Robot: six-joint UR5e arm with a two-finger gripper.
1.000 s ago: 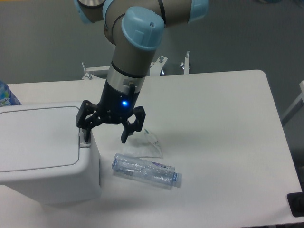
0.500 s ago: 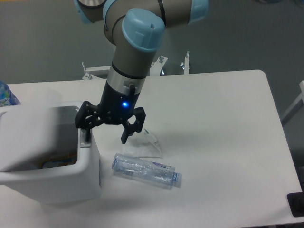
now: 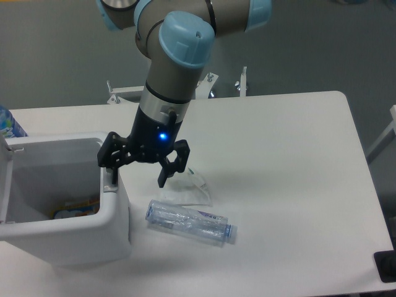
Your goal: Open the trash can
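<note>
The white boxy trash can (image 3: pixel 117 229) stands at the table's left front with its lid swung up at the far left edge (image 3: pixel 5 179), so the inside shows with some coloured packaging at the bottom. My gripper (image 3: pixel 137 179) is open, straddling the can's right rim. Its left finger (image 3: pixel 111 170) presses down on the light grey push tab (image 3: pixel 110 185), while the right finger (image 3: pixel 166 174) hangs outside the can above the table.
A clear plastic bottle (image 3: pixel 190 222) lies on its side just right of the can, below the gripper. A crumpled clear plastic piece (image 3: pixel 195 189) sits behind it. A blue-labelled bottle (image 3: pixel 8 124) peeks in at the left edge. A black object (image 3: pixel 387 266) sits at the lower right corner.
The trash can's lid has swung from flat and shut to fully up at the left, exposing the inside. The gripper has stayed on the push tab.
</note>
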